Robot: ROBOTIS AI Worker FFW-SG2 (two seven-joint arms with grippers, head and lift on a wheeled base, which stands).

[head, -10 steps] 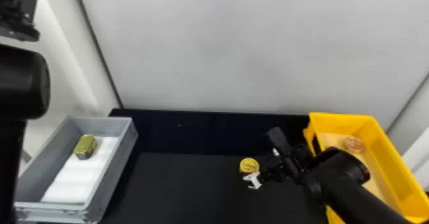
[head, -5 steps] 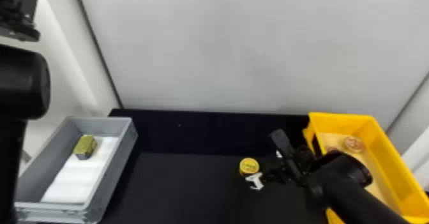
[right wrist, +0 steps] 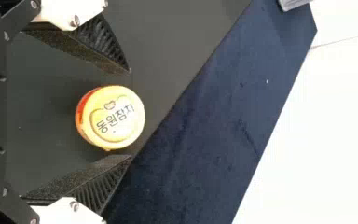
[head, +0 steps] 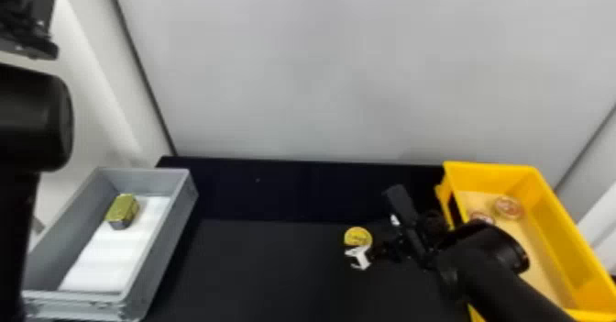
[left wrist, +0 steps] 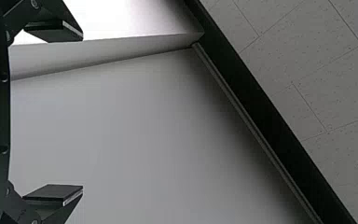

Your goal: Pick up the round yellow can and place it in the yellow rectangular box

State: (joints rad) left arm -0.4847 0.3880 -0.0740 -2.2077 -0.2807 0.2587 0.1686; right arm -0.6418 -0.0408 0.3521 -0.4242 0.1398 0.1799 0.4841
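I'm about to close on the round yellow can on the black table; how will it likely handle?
The round yellow can looks rigid, so it probably won't give much under a squeeze. Its curved side could slip or turn if the right gripper closes off-centre. Lying flat lid-up on the black table, it seems more apt to slide than roll.

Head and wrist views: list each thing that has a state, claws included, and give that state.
Round yellow can: upright on the dark surface, lid up.
Right claw: open, fingers either side of the can.
Left claw: open, empty.
Yellow box: open-topped, holding round items.
Gray box: open-topped, holding a gold-colored block.
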